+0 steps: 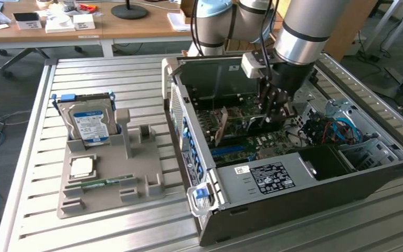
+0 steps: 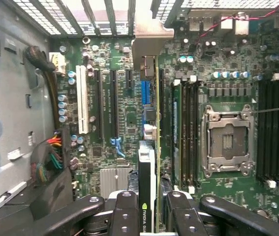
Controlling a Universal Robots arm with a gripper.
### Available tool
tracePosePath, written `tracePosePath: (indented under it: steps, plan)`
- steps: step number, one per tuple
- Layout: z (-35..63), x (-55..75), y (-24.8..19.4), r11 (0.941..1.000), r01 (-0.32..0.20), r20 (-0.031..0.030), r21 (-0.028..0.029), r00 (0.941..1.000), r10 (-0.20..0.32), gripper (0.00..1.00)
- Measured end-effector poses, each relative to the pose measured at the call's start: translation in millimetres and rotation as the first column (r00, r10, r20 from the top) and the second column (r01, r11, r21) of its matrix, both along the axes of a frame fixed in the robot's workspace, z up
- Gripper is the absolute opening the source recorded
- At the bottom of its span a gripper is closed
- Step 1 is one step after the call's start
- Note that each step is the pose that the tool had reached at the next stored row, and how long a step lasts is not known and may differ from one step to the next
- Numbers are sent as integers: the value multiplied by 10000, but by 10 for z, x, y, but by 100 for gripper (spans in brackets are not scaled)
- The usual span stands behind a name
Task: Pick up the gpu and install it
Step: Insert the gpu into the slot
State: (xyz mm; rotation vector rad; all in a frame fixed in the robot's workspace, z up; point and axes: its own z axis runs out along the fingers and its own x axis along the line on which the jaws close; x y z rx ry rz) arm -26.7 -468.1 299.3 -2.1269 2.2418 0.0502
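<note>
The gpu (image 2: 148, 162) stands edge-on over the motherboard (image 2: 105, 123) inside the open computer case (image 1: 285, 189). Its black cooler edge carries a green logo, and its silver end bracket (image 2: 151, 34) reaches the vented wall of the case. My gripper (image 2: 151, 216) is shut on the card, with one black finger (image 2: 125, 211) on each flat face. In the exterior view my gripper (image 1: 272, 113) reaches down into the case, and the gpu (image 1: 222, 126) stands upright beside it. Whether the card sits fully in a slot I cannot tell.
Beside the gpu are memory slots (image 2: 188, 132) and the bare processor socket (image 2: 227, 142). A cable bundle (image 2: 48, 162) lies by the case wall. At the exterior view's left, a grey tray (image 1: 110, 173) holds a hard drive (image 1: 89, 123) and a memory stick (image 1: 107, 182).
</note>
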Motion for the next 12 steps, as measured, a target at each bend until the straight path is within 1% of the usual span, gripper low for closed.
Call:
tracePosePath:
  steps: [4, 7, 12]
  plan:
    - [-9, -5, 0, 10000, -1, 1, 13, 10000, 1, 27]
    - [-24, -45, 0, 10000, 0, 0, 9, 10000, 0, 27]
    - [-25, -47, 0, 10000, -1, 0, 10, 10000, 1, 27]
